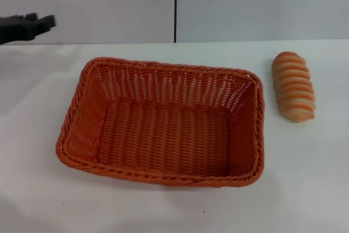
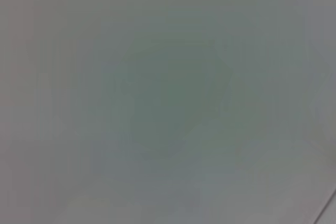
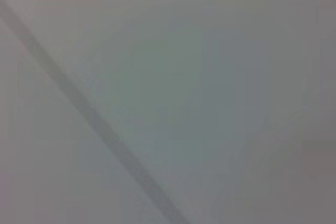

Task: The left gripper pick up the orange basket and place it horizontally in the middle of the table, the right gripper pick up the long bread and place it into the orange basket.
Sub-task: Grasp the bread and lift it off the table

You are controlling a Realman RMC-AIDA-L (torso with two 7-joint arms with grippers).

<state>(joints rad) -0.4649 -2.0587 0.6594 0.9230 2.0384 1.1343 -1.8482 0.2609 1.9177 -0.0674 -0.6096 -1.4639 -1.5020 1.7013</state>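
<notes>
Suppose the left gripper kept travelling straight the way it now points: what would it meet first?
Probably the table top or the wall: the left gripper points sideways along the table's far edge, seemingly behind the orange basket. Depth is unclear.

Bare lab: white table [image 1: 305,189], plain panelled wall [image 1: 245,4].
</notes>
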